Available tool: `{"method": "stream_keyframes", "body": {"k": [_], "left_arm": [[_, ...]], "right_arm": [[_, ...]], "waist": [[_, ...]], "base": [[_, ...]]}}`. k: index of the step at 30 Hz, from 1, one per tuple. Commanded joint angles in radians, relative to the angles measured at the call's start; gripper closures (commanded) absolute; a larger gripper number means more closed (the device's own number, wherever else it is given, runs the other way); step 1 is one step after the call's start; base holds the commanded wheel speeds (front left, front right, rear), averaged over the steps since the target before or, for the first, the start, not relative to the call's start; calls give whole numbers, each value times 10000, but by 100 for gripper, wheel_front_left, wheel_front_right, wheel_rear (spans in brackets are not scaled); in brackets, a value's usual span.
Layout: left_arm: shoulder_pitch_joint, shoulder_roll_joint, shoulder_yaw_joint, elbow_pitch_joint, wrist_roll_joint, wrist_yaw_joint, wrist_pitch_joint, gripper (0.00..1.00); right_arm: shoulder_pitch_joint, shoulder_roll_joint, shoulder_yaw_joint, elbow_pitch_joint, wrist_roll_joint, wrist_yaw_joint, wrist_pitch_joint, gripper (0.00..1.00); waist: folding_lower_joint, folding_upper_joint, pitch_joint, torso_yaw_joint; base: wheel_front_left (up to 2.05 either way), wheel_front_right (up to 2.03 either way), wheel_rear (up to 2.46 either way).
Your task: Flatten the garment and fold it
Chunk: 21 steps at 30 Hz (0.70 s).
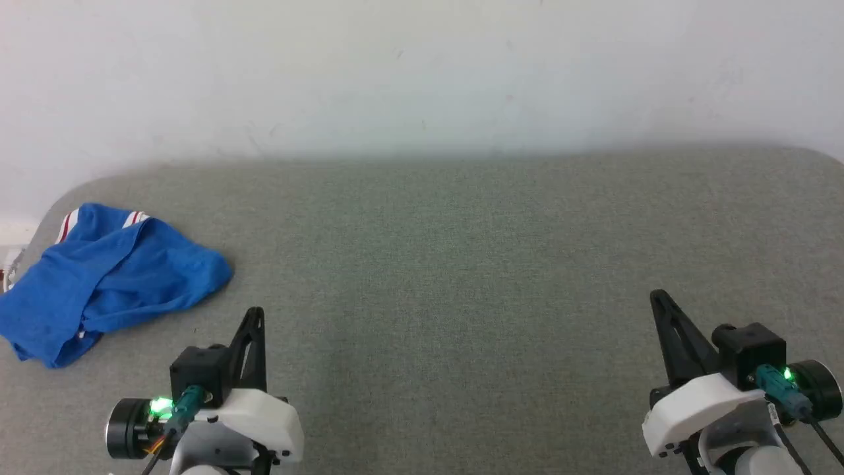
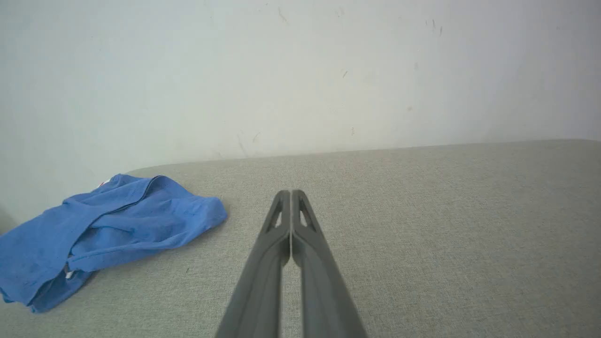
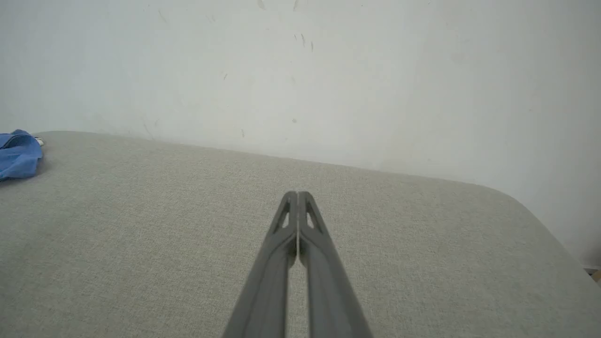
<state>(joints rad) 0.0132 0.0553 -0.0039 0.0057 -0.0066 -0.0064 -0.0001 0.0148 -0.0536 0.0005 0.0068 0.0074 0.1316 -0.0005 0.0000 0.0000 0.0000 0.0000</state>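
The garment (image 1: pixel 105 277) is a royal-blue jersey shirt lying crumpled in a heap at the far left of the grey surface, with a bit of red-and-white striped trim showing at its top edge. It also lies at the left of the left wrist view, garment (image 2: pixel 103 230), and at the left edge of the right wrist view, garment (image 3: pixel 18 154). My left gripper (image 1: pixel 256 311) is shut and empty, a short way right of and below the heap, not touching it; its tips meet at left gripper (image 2: pixel 291 192). My right gripper (image 1: pixel 656 295) is shut and empty at the lower right, tips together at right gripper (image 3: pixel 297 193).
A grey fabric-covered surface (image 1: pixel 448 264) with rounded corners spans the scene and ends at a white wall (image 1: pixel 422 72) behind. The surface's right rounded edge (image 3: pixel 540 220) curves away at the back, well beyond the right gripper.
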Motion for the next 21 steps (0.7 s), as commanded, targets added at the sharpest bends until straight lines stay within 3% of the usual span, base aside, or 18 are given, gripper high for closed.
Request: {"method": "stream_keyframes", "body": {"k": [1,21], "left_arm": [[-132,-51,39,-57,66,64,1,100],[-132,-51,39,-57,66,64,1,100]], "right_arm": [[-148,34,-5,-68,-74,-9,5,100],[-148,34,-5,-68,-74,-9,5,100]], "waist": [[0,0,0,0],[0,0,0,0]], "base": [[0,0,0],[0,0,0]]}}
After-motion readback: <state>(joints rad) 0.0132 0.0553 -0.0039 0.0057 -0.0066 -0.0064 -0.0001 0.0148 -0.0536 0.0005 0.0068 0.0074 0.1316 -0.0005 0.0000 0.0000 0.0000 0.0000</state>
